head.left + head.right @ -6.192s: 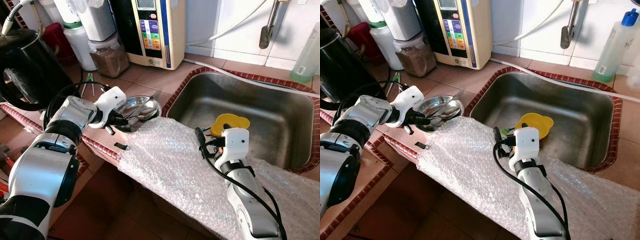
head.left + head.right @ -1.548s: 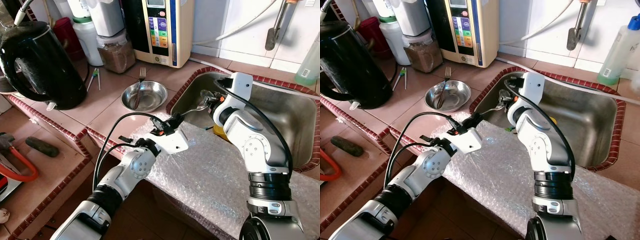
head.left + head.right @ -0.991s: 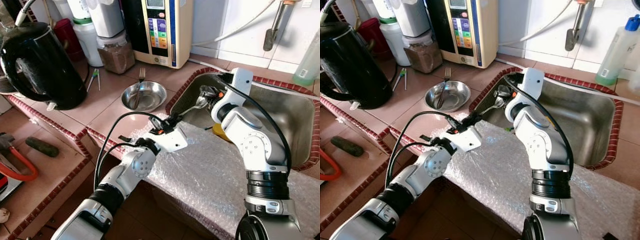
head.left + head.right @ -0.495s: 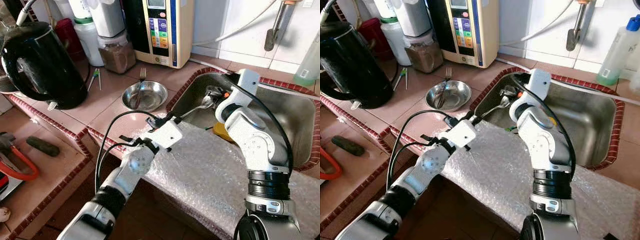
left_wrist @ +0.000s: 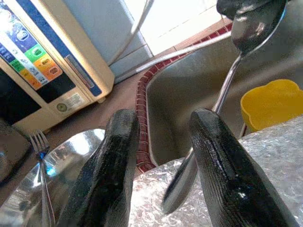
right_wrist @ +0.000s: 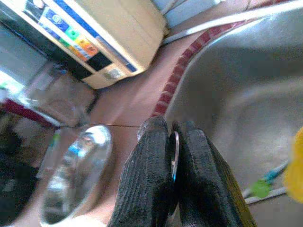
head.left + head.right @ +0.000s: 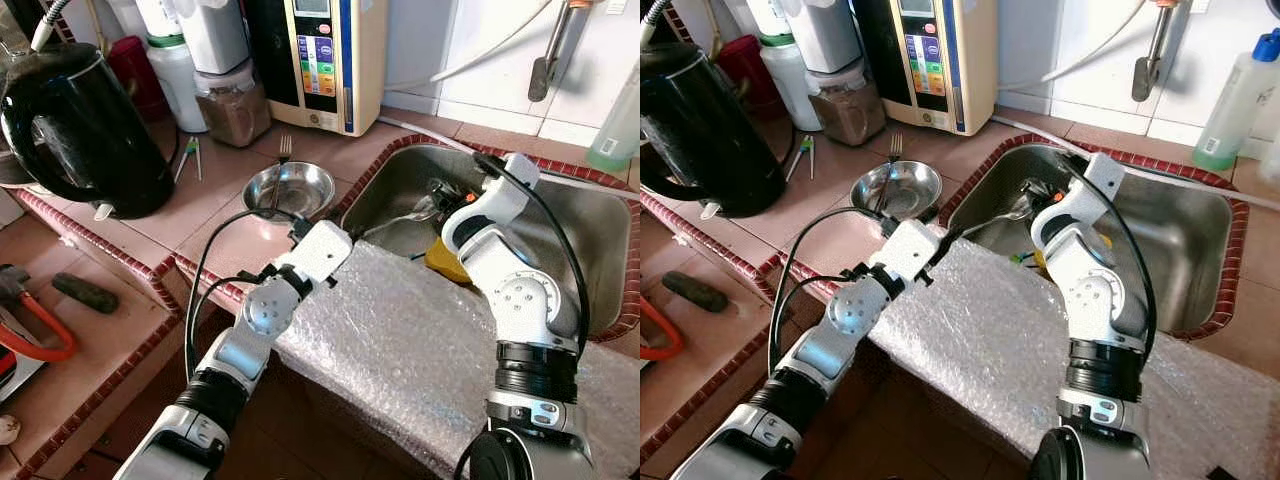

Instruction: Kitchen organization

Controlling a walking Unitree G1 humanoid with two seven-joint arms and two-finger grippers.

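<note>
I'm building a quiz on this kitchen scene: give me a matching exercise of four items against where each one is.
1 spoon
2 fork
3 kettle
4 yellow cup

a in the steel bowl
b on the counter, far left
c pinched in the right gripper
d in the sink

Pairs: 1-c, 2-a, 3-b, 4-d

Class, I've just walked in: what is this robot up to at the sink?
The right tool is shut on the bowl end of a metal spoon over the sink. The left tool is open, its fingers either side of the spoon's handle above the bubble wrap. A fork lies in the steel bowl.
</note>
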